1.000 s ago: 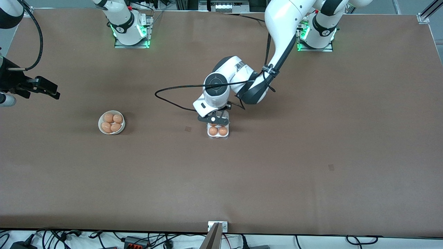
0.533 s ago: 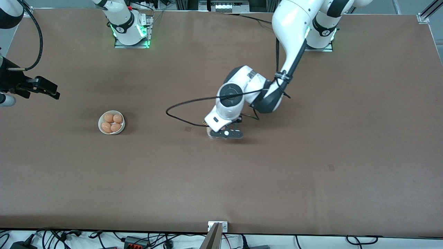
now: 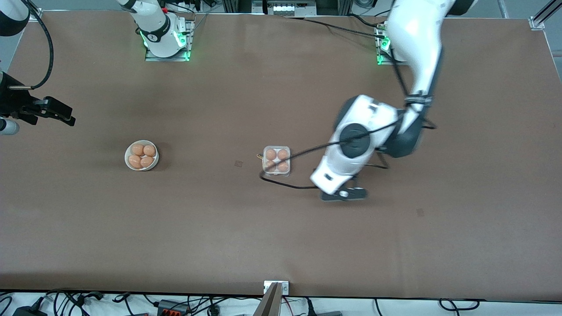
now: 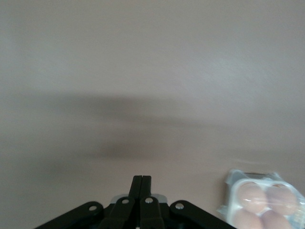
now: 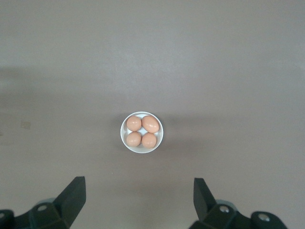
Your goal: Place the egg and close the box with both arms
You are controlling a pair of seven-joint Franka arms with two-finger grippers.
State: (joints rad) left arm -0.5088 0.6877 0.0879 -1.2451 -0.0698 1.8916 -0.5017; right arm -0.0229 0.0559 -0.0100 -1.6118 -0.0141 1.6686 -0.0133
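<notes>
I see the right hand (image 3: 66, 117) at the right arm's end of the desk (image 3: 281, 237), hanging above the short edge there. In the right wrist view its fingers (image 5: 71, 195) stand wide apart and hold nothing. That arm waits.

Directly under that hand's camera sits a round white bowl (image 5: 141, 132) holding four brown eggs (image 5: 149, 124). In the front view the bowl (image 3: 141, 156) lies toward the right arm's end of the desk, roughly midway between the edge where the bases stand and the edge nearest the front camera.

Near the middle of the desk I find the box (image 3: 276, 161), flat on the brown surface. Four brown eggs fill its four cells, and the clear lid appears to lie down over them. Nothing touches the box apart from a black cable (image 3: 285, 184) of the left arm that loops close along its side nearest the front camera; I cannot tell whether the cable makes contact.

The left hand (image 3: 344, 194) is over bare desk, on the left arm's side of the box. In the left wrist view its fingers (image 4: 141, 183) are pressed together with nothing between them, and the box (image 4: 262, 200) shows at the frame's corner.
</notes>
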